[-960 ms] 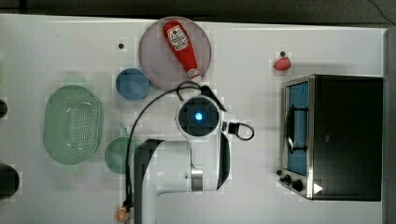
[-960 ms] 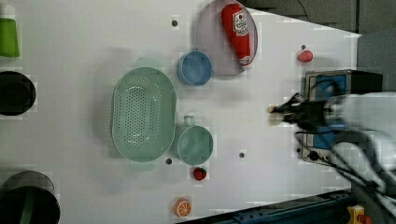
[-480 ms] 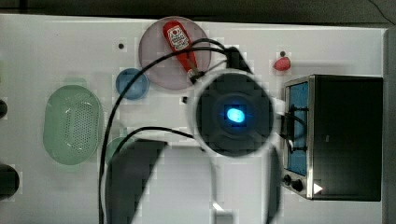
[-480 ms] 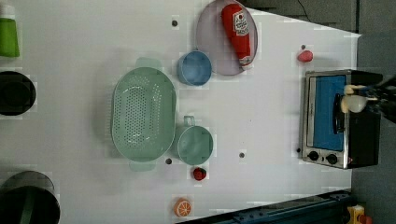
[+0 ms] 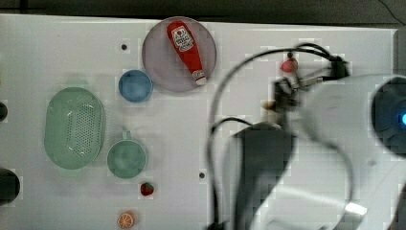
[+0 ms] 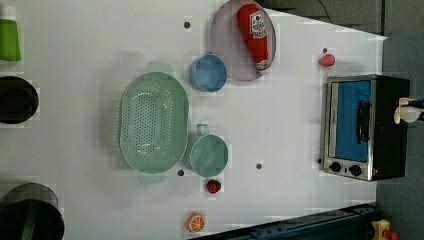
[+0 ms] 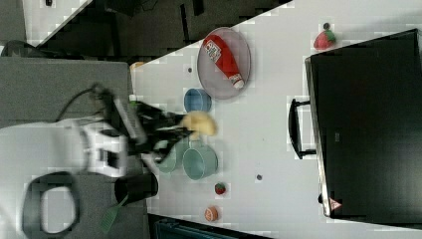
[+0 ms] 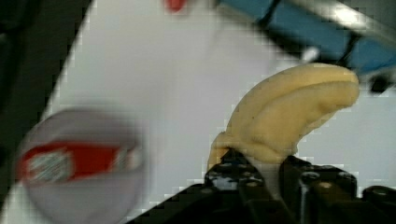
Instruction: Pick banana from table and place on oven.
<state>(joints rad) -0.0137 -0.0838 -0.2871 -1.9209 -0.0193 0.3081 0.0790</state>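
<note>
Banana (image 8: 289, 116), pale cream-yellow toy, sits pinched in narrowly parted gripper (image 8: 261, 175); centre it above the boxy black-topped oven (image 6: 390, 125) before lowering.

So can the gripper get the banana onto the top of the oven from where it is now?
Probably yes. The gripper is shut on the banana, carried clear above the table, and the oven has a bare black top with nothing lying on it.
</note>
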